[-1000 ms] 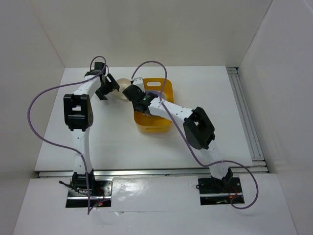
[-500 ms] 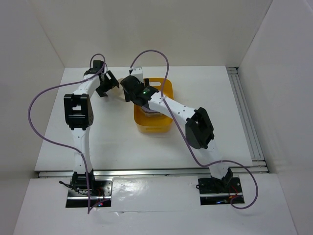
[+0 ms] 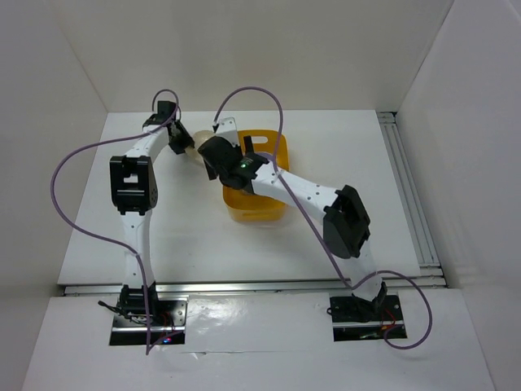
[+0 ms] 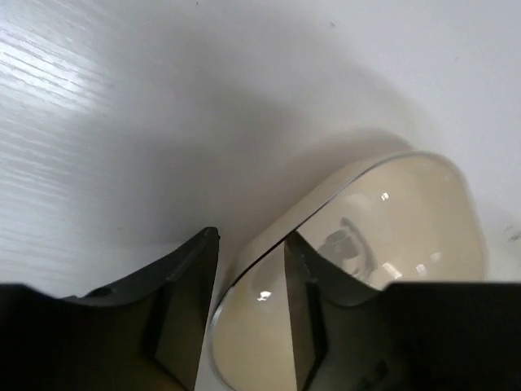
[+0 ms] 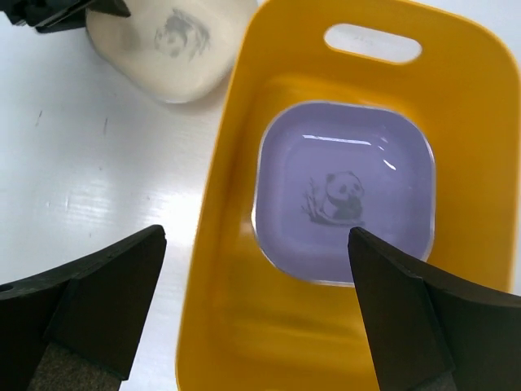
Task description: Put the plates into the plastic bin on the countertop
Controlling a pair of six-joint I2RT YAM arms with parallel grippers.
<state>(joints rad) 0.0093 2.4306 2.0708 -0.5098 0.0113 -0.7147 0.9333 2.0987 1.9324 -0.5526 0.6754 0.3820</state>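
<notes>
A cream plate (image 3: pixel 201 140) lies on the white countertop (image 3: pixel 163 220) just left of the yellow-orange plastic bin (image 3: pixel 262 205). My left gripper (image 3: pixel 182 140) is at its left edge. In the left wrist view the cream plate's (image 4: pixel 391 220) rim runs between the narrowed jaws of the left gripper (image 4: pixel 248 261), one finger inside the dish and one outside. My right gripper (image 5: pixel 256 236) hangs open and empty above the bin's (image 5: pixel 220 326) left wall. A lavender plate (image 5: pixel 346 195) with a panda mark lies flat on the bin floor. The cream plate (image 5: pixel 175 49) shows beyond the bin.
White walls close the countertop at the back and on both sides. A metal rail (image 3: pixel 404 187) runs along the right side. Purple cables (image 3: pixel 73 220) loop from both arms. The right arm (image 3: pixel 309 191) stretches across the bin.
My right gripper opened over the bin, leaving the lavender plate inside. My left gripper narrowed on the cream plate's rim.
</notes>
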